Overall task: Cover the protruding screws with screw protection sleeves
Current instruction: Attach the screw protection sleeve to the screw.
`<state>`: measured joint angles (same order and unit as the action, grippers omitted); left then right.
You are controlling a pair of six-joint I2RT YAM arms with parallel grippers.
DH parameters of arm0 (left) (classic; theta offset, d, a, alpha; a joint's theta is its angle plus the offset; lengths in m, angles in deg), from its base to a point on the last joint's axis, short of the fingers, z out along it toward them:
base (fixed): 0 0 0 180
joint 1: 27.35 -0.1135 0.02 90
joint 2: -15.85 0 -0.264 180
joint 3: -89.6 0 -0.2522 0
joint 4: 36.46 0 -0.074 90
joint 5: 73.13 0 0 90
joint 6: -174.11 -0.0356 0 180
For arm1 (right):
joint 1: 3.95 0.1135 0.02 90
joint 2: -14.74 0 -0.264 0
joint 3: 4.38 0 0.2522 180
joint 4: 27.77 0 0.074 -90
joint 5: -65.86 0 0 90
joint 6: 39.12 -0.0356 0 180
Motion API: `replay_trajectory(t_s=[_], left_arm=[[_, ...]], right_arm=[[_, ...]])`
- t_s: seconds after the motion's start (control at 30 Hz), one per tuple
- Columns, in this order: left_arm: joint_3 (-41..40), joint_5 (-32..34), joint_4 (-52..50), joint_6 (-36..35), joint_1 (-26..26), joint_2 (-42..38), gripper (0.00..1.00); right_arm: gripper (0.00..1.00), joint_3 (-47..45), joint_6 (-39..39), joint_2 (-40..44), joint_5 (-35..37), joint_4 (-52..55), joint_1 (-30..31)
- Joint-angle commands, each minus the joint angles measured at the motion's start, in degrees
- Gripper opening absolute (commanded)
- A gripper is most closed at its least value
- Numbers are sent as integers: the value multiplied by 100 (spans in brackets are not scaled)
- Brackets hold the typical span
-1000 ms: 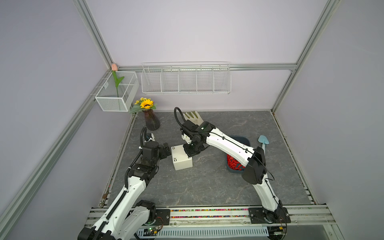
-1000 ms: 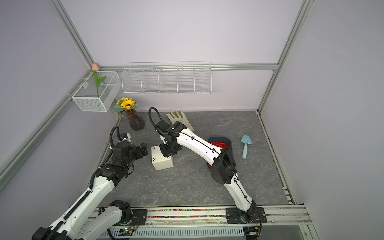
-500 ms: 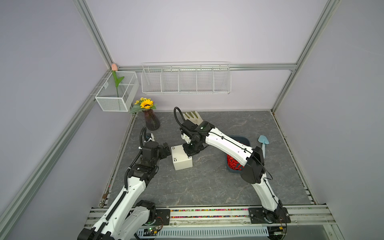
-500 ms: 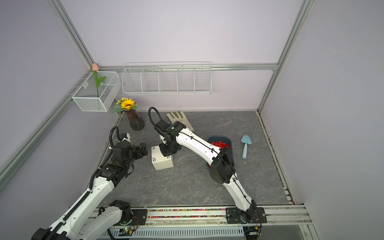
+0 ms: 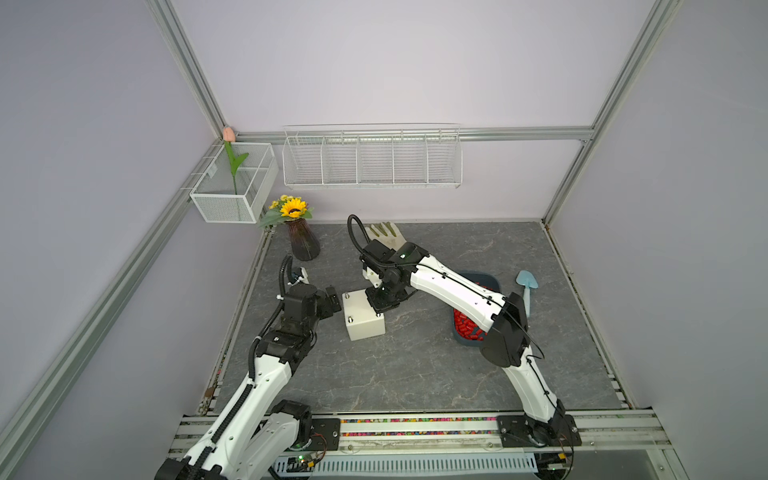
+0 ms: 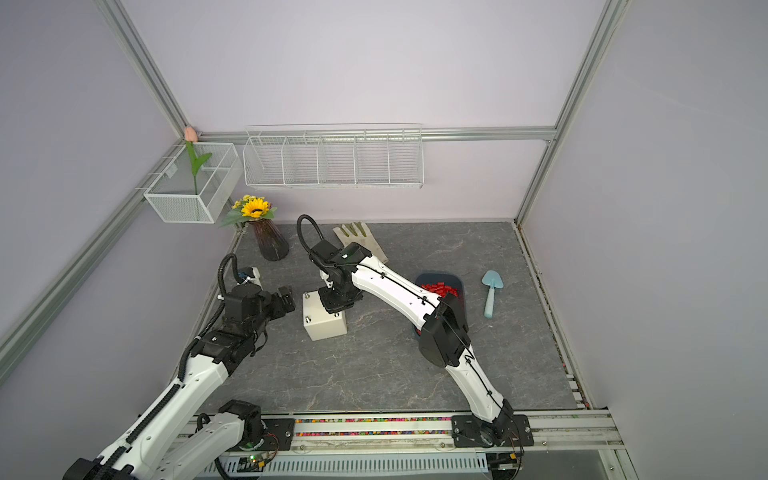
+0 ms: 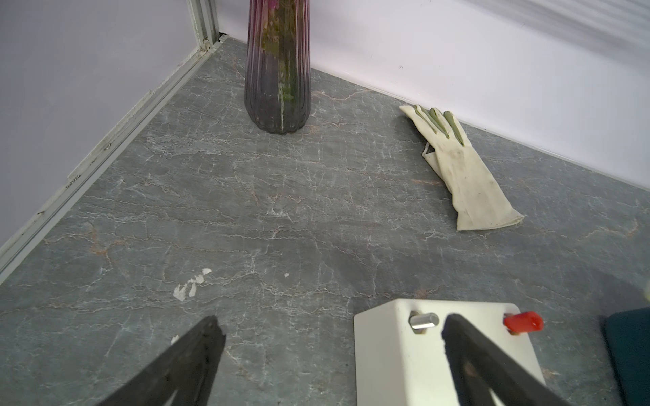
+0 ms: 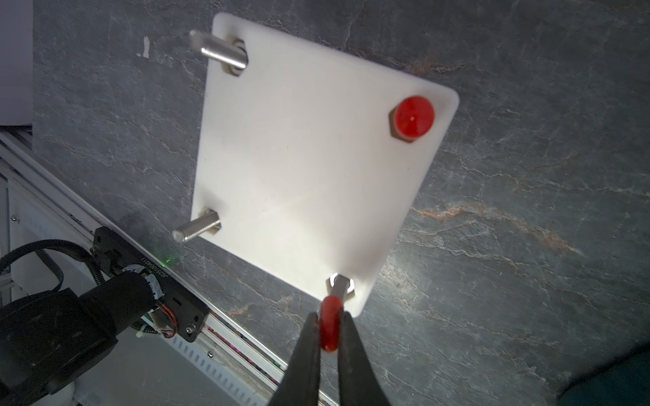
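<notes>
1. four screws [image 8: 220, 49] stand at the corners of the white box [image 8: 302, 158]; one wears a red cap [image 8: 413, 117], three are bare.
2. right gripper [image 8: 329, 318]: pinched narrow on a red sleeve [image 8: 330, 334], straight over one bare corner screw [image 8: 340, 285]; sleeve's long axis lines up with it, mouth at the tip.
3. left gripper [image 7: 332, 330]: spread wide, empty, beside the box, farther from that screw.
4. spare sleeves [image 6: 438, 287]: heaped in the dark tray [image 6: 432, 277], right arm's side.
5. next, likely: push straight down.
</notes>
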<state>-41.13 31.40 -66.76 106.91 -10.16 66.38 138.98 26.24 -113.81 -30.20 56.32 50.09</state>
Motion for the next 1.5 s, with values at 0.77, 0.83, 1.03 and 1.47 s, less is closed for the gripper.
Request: replay_trajectory(t_s=[0.77,0.83,1.03,1.47], left_arm=[[-70,130,19,-39,-35,-145,99],[-70,137,26,-31,-32,-145,99],[-70,133,23,-32,-32,-149,99],[-70,149,6,-18,-32,-196,99]], right_arm=[[20,144,-5,-67,-44,131,-25],[20,144,-5,-46,-31,107,-25],[18,138,-5,26,18,131,-21],[14,83,-9,152,53,203,1]])
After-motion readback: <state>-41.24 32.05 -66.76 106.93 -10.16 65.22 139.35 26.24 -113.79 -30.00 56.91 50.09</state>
